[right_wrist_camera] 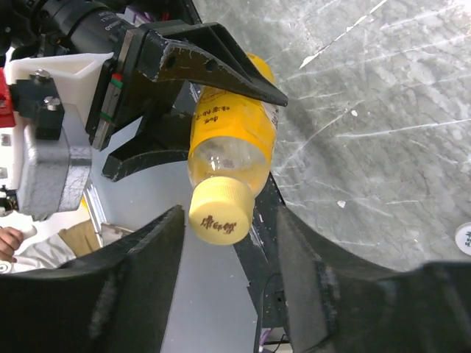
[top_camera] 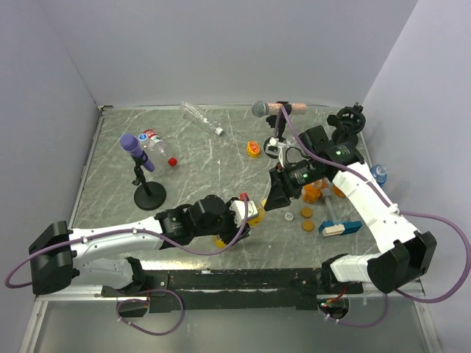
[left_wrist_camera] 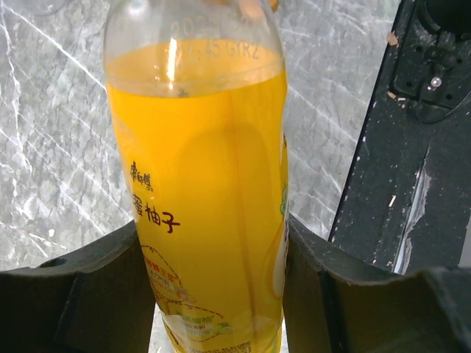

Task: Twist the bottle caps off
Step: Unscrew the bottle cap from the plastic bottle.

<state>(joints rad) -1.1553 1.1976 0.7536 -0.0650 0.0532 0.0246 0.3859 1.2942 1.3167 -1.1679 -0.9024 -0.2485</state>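
Observation:
My left gripper (top_camera: 247, 215) is shut on the yellow-orange juice bottle (top_camera: 255, 211) and holds it tilted above the table's near middle. In the left wrist view the fingers (left_wrist_camera: 88, 294) clamp the bottle's labelled body (left_wrist_camera: 199, 184). My right gripper (top_camera: 279, 196) is open. In the right wrist view (right_wrist_camera: 229, 220) its jaws stand on either side of the bottle's yellow cap (right_wrist_camera: 219, 213) with a gap on each side. A clear bottle (top_camera: 197, 115) lies at the back. A labelled bottle (top_camera: 156, 146) with a red cap (top_camera: 172, 162) lies at the left.
A purple microphone (top_camera: 136, 151) on a round black stand (top_camera: 149, 197) is at the left. A grey microphone (top_camera: 268, 109) is on a black stand at the back. Two brown discs (top_camera: 306, 219), a white ring (top_camera: 288, 218), orange pieces (top_camera: 313, 193) and a blue-white object (top_camera: 340, 228) lie under the right arm.

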